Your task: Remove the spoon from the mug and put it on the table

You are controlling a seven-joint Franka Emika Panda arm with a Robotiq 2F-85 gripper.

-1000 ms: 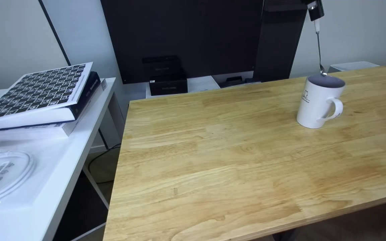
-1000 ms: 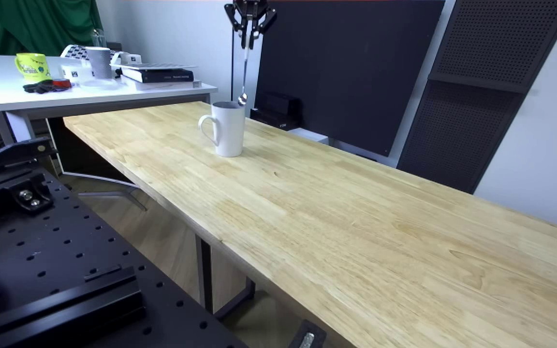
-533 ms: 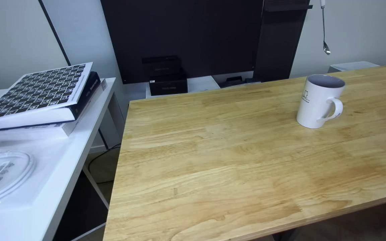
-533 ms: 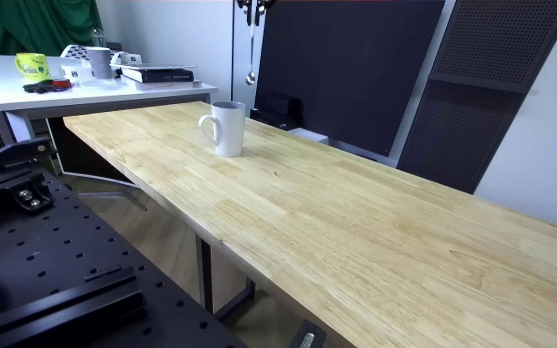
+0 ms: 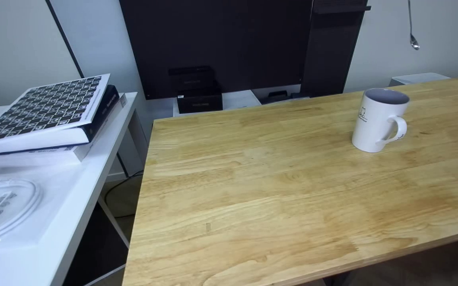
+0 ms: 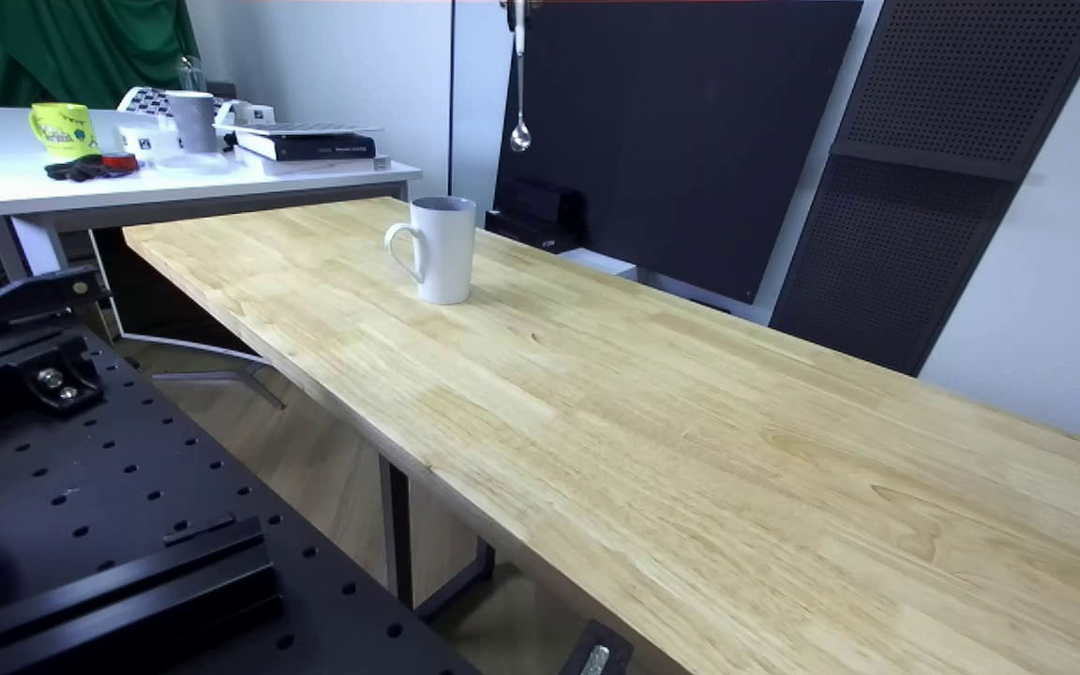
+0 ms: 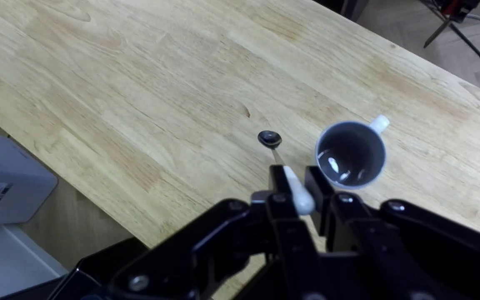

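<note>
The spoon, with a white handle and a silvery bowl, hangs bowl down in the air; it shows in both exterior views point(image 5: 414, 41) point(image 6: 520, 137) and in the wrist view point(image 7: 302, 199). My gripper point(image 7: 297, 175) is shut on its white handle. In an exterior view only the tips of the gripper show at the top edge. The white mug stands upright on the wooden table point(image 5: 253, 190) in both exterior views point(image 5: 376, 123) point(image 6: 446, 255). In the wrist view the mug point(image 7: 351, 152) is right of the spoon, and no spoon is inside its dark interior.
A white side table point(image 6: 221, 192) holds books point(image 5: 50, 115), a yellow-green mug point(image 6: 65, 129) and a grey cup point(image 6: 193, 122). A black perforated base plate point(image 6: 127, 506) lies along the near side. A dark panel point(image 6: 671, 131) stands behind the table.
The spoon has come up from the mug's rim, held in the gripper. It has risen and moved to the right in both exterior views, away from the mug. The mug has not moved.
</note>
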